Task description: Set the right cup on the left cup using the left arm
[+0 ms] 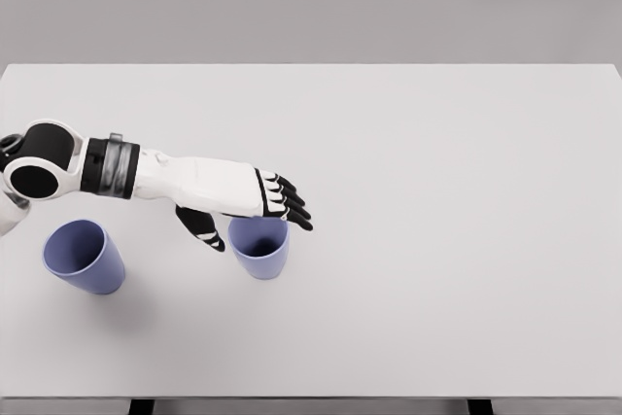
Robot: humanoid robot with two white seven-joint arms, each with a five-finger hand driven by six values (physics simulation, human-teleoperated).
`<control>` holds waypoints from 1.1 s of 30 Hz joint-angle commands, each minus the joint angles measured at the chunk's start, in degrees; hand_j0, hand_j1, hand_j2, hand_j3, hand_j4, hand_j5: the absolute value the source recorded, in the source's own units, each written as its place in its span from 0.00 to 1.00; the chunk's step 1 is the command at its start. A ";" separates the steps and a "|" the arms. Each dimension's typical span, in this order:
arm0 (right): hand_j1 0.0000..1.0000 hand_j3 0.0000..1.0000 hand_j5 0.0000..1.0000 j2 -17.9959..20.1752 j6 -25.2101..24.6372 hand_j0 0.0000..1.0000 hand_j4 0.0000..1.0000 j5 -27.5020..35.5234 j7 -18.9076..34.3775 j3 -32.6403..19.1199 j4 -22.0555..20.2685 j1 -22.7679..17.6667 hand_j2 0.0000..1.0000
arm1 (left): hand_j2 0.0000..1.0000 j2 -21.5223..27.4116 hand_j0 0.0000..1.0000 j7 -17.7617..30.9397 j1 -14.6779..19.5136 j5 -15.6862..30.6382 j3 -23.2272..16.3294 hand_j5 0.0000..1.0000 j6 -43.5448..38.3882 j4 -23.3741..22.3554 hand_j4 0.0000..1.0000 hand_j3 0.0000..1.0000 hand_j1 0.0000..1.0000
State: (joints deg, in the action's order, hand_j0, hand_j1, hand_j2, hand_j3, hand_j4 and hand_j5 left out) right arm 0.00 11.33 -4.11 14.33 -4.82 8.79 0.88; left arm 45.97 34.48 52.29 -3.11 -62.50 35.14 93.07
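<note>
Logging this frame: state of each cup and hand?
Right cup: upright on the table, mouth up, not grasped.
Left cup: upright, mouth up, apart from the other, untouched.
Left hand: fingers spread over the right cup's rim, thumb beside it, holding nothing.
Right hand: out of view.

Both cups, the left [85, 257] and the right [259, 248], look like smooth matt lilac plastic. The bench [437, 221] is a plain matt white. The left hand [248, 203] has a glossy white shell with black fingers [290, 203].
</note>
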 commanded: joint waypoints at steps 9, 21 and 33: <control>1.00 1.00 1.00 0.00 0.01 1.00 1.00 -0.03 -0.01 -0.01 0.00 0.00 1.00 | 1.00 -1.50 1.00 -0.02 -0.79 -1.55 0.10 1.00 -0.14 -1.84 1.00 1.00 1.00; 1.00 1.00 1.00 0.00 0.01 1.00 1.00 -0.03 0.08 -0.01 0.00 0.00 1.00 | 0.96 -1.50 0.96 -0.02 -2.02 -3.40 0.10 0.96 -0.14 -1.84 0.96 0.96 0.96; 1.00 1.00 1.00 0.00 0.01 1.00 1.00 -0.03 -0.01 -0.01 0.00 0.00 1.00 | 0.45 -0.88 0.45 -0.11 -3.25 -2.43 1.85 0.45 -0.14 -1.14 0.45 0.45 0.45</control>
State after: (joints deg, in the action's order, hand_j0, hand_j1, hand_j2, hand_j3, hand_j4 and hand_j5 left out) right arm 0.00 11.33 -4.10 14.34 -4.83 8.79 0.88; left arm 44.80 34.26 49.04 -5.48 -61.18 34.74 91.63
